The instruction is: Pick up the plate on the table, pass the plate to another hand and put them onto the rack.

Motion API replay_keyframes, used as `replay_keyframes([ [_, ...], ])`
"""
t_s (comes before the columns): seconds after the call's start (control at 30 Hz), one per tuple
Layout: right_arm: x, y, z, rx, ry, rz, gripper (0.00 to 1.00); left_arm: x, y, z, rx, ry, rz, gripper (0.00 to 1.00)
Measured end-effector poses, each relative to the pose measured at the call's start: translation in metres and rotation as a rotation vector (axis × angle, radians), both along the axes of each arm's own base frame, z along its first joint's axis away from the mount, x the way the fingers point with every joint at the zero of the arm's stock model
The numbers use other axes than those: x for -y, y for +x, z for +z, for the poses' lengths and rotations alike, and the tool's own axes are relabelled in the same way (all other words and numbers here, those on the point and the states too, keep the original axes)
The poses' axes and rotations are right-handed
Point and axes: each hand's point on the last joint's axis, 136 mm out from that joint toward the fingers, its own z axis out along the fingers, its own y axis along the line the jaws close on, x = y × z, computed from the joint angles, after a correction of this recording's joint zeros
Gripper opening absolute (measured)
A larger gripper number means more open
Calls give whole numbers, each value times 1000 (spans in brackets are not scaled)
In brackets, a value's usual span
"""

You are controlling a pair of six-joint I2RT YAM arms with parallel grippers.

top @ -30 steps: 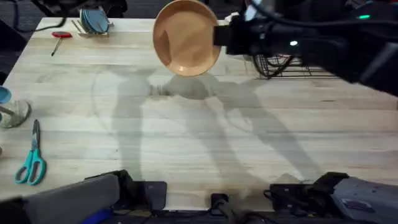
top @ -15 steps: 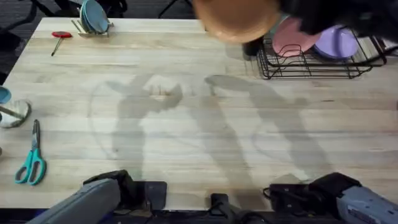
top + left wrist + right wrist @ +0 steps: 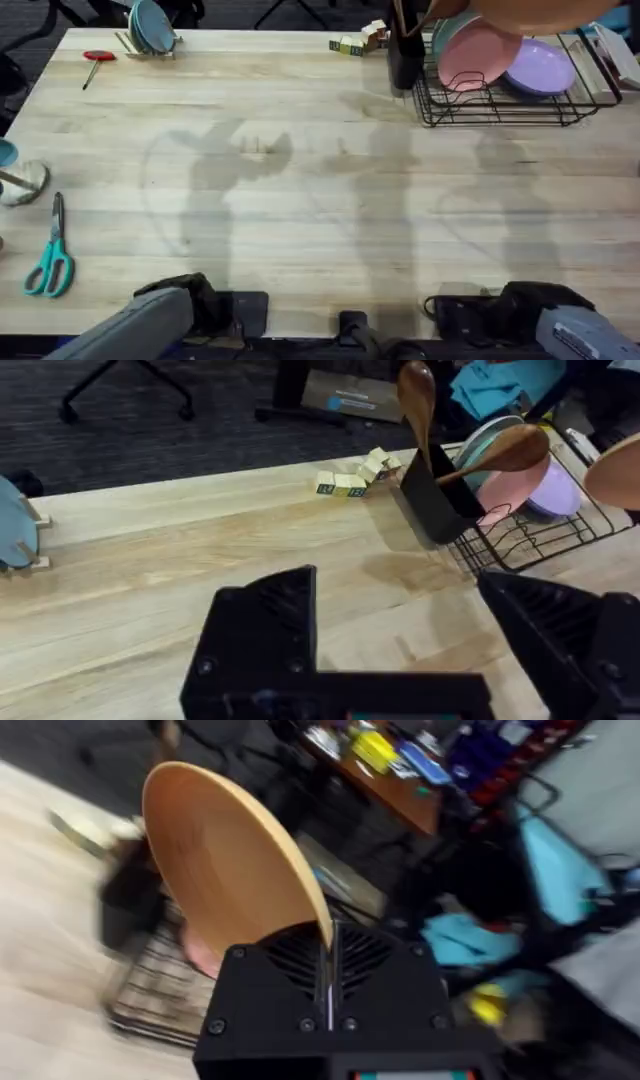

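While gripped by its rim between the closed fingers of the right gripper (image 3: 328,982), the plate (image 3: 230,870) was held on edge, tilted, above the rack (image 3: 150,990). In the overhead view the plate (image 3: 540,12) was seen at the upper right edge of the frame, over the rack (image 3: 500,105) at the tabletop's (image 3: 300,200) far right. A pink plate (image 3: 478,55) and a purple plate (image 3: 545,70) were stood in the rack. A black utensil holder (image 3: 432,500) with wooden spoons (image 3: 417,400) was placed just beside the rack, with small blocks (image 3: 350,478) near it. The left gripper (image 3: 400,630) was held above the tabletop with its fingers spread wide and nothing between them. Scissors (image 3: 50,250) were lying at the lower left.
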Motion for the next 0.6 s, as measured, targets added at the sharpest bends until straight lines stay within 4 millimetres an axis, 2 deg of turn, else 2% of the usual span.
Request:
replay_keyframes([
  [0.1, 17, 2, -4, -22, -126, -25, 30, 0, 0, 0, 0, 1, 2, 995],
  [0.27, 36, 8, -14, -73, -337, -24, 30, 0, 0, 0, -2, 1, 2, 995],
  [0.5, 46, 42, -56, -206, -538, 47, 30, -1, 4, -5, -17, -2, 3, 995],
  [0.6, 50, 58, -67, -223, -600, 70, 30, -2, 6, -8, -26, -3, 5, 995],
])
